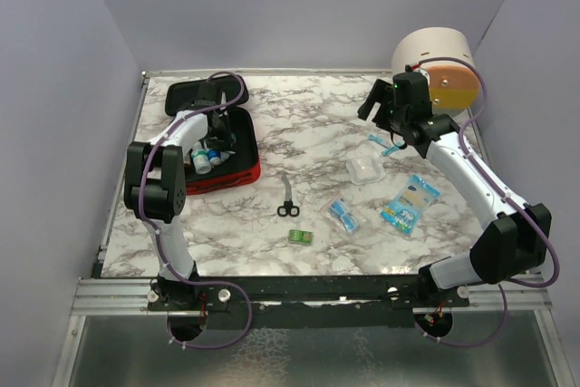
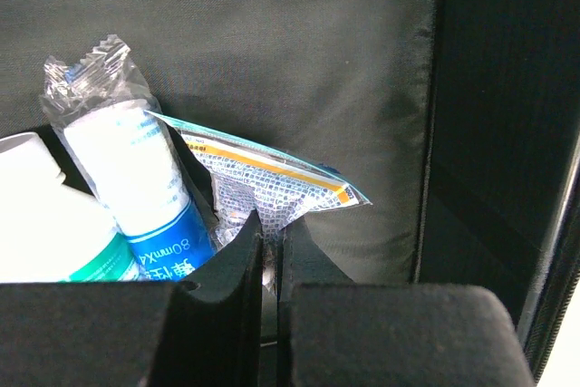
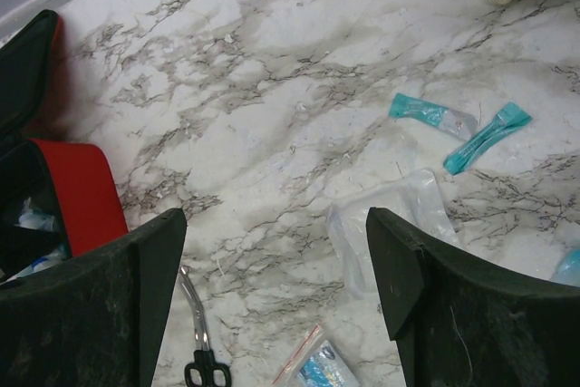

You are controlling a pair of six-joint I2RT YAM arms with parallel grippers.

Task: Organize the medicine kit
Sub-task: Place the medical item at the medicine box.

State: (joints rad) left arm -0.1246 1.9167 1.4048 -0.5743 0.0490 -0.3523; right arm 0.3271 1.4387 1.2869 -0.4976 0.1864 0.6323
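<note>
The red medicine kit [image 1: 237, 172] lies open at the left of the table, with its black lid [image 1: 194, 94] folded back. My left gripper [image 1: 220, 133] is down inside it. In the left wrist view the left gripper [image 2: 272, 235] is shut on the lower edge of a blue-printed plastic packet [image 2: 272, 178] against the black lining [image 2: 272, 43]. A wrapped bandage roll [image 2: 127, 169] and a white bottle [image 2: 41, 233] stand beside it. My right gripper [image 1: 381, 111] is open and empty above the table at the back right. It also shows in the right wrist view [image 3: 276, 233].
On the marble lie scissors [image 1: 287, 198], a small green box [image 1: 301, 237], a blue sachet [image 1: 343, 216], a clear packet [image 1: 365, 169], a blue-white packet [image 1: 410, 202] and teal sticks [image 1: 384, 141]. A round cream-orange container [image 1: 439, 65] stands at the back right.
</note>
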